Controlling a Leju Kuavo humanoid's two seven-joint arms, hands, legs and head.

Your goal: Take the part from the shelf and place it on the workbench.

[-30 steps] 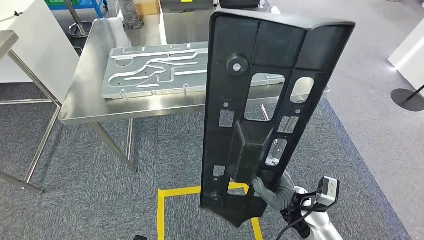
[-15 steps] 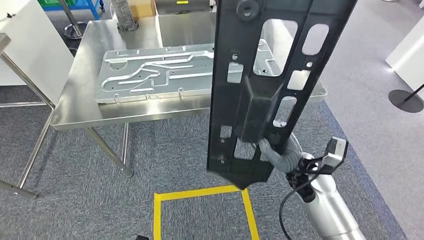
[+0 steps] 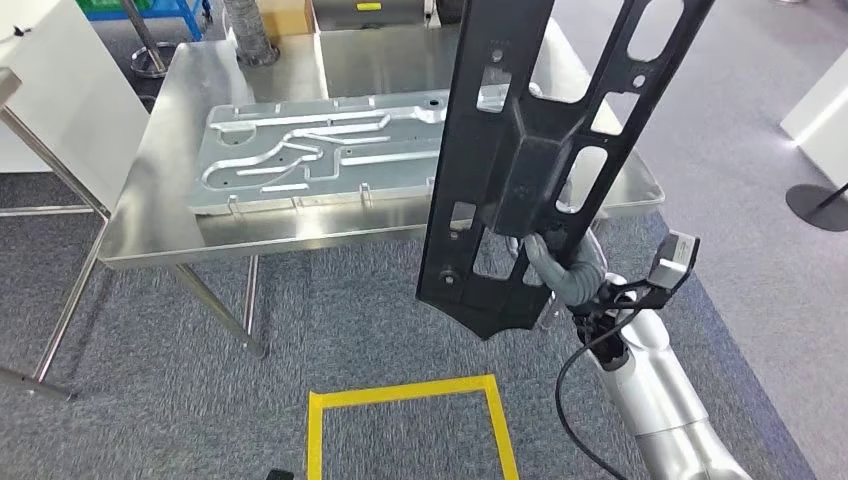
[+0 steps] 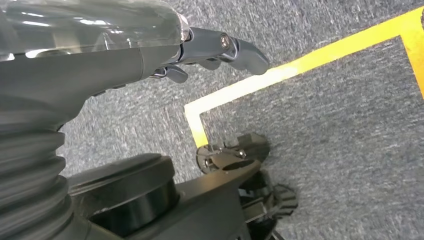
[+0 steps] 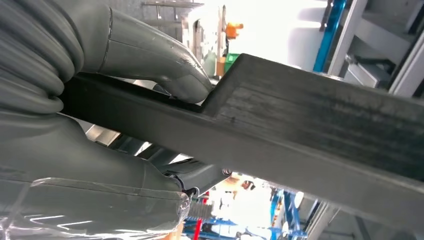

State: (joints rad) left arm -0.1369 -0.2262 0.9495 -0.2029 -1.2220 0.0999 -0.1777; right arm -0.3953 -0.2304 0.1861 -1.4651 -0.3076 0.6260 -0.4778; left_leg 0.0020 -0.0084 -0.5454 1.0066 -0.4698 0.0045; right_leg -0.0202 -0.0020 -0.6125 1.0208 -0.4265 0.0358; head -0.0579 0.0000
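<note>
Fingers (image 3: 545, 262) of right hand (image 3: 560, 275) clamp black part (image 3: 530, 150) upright (workbench (image 3: 170, 200) beyond, bearing metal plate (image 3: 320, 150)).

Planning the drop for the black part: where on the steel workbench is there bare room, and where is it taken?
On the workbench, the grey machined plate fills the middle. Bare steel lies in a left strip between plate and table edge, a thin front strip, and the far area behind the plate. The right end is partly hidden by the black part held by the right hand.
</note>
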